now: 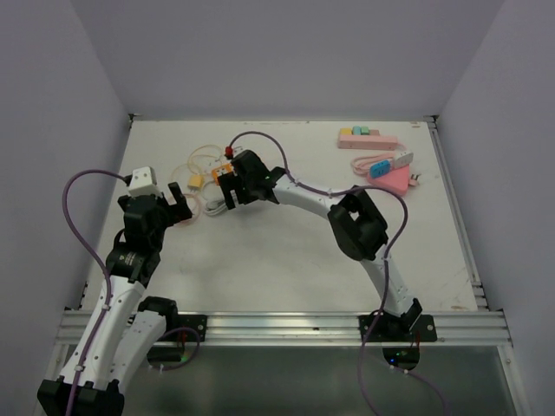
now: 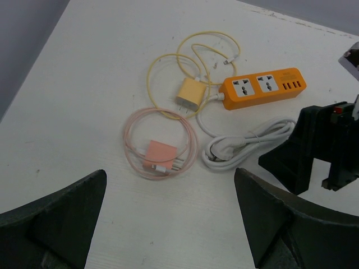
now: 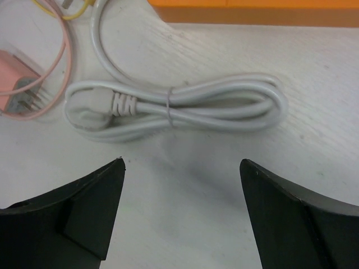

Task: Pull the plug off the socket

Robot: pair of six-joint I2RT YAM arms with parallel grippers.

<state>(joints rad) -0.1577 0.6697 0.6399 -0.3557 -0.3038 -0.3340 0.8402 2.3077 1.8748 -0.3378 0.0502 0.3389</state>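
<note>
The orange power strip [image 2: 263, 88] lies flat on the table, and both of its sockets show empty. Its edge also shows at the top of the right wrist view [image 3: 252, 11]. A yellow plug adapter [image 2: 190, 94] with a looped yellow cable lies on the table just left of the strip, apart from it. My left gripper [image 2: 170, 174] is open and empty, above bare table on the near side of the cables. My right gripper [image 3: 182, 168] is open and empty, just short of the strip's bundled white cord [image 3: 179, 106]. From above, the right gripper [image 1: 227, 189] covers most of the strip.
A pink adapter [image 2: 159, 157] sits inside a coiled pink cable in front of the yellow one. The white cord bundle [image 2: 247, 143] lies beside it. Pink and blue strips and adapters [image 1: 381, 160] lie at the far right of the table.
</note>
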